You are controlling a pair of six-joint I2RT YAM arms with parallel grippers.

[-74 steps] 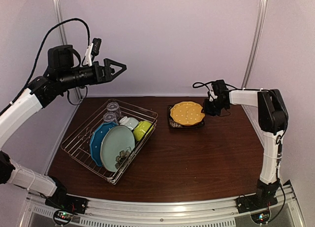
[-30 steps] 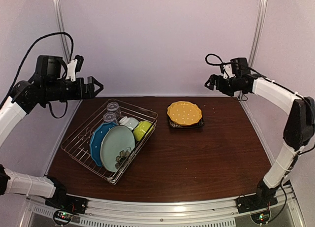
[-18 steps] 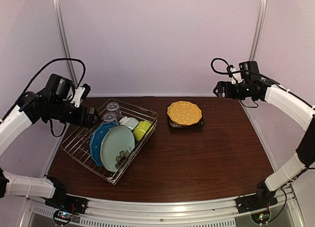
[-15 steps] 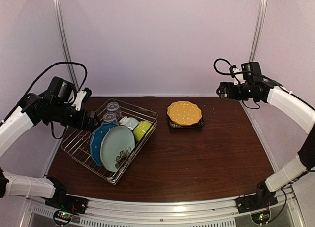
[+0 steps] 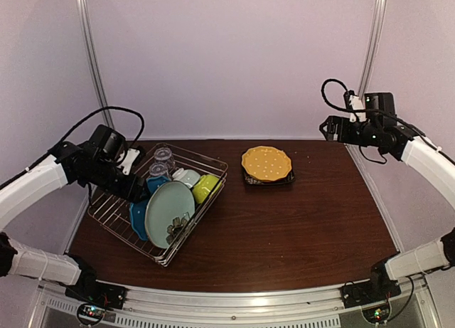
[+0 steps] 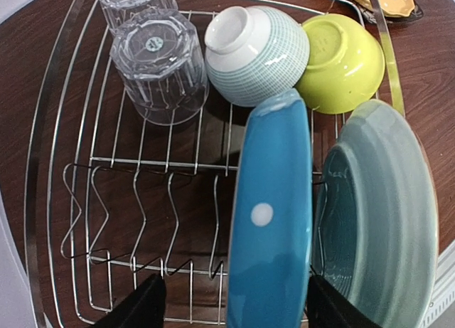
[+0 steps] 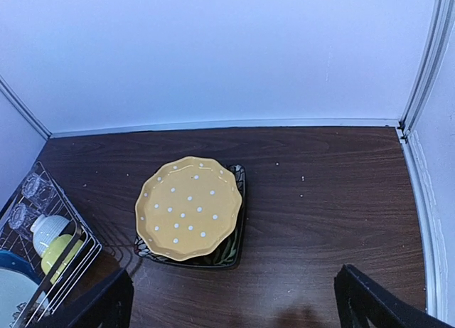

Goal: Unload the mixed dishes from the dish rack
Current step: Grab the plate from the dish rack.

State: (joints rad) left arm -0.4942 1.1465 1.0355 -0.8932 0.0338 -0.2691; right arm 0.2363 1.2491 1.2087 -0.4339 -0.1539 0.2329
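Note:
The dish rack [image 5: 106,207] stands at the table's left. In it a blue dotted plate [image 6: 274,221] and a pale teal plate [image 6: 384,214] stand on edge. Behind them lie a lime-green bowl [image 6: 341,61], a small pale bowl [image 6: 256,54] and two upturned clear glasses [image 6: 160,65]. My left gripper [image 6: 236,289] is down in the rack, open, straddling the blue plate's rim. Its right finger is close against the plate and a gap shows on the left. My right gripper [image 5: 325,127] hovers high at the back right, open and empty. An orange-yellow dotted plate [image 7: 188,207] lies on a dark patterned plate [image 7: 231,250].
The stacked plates [image 5: 268,164] sit at the table's back centre, right of the rack. White walls with metal posts close the back and sides. Bare dark wood [image 5: 298,228] spreads across the centre and right of the table.
My left arm came down from above the rack onto the blue plate, and its jaws narrowed. My right arm pulled back to the right, away from the stacked plates.

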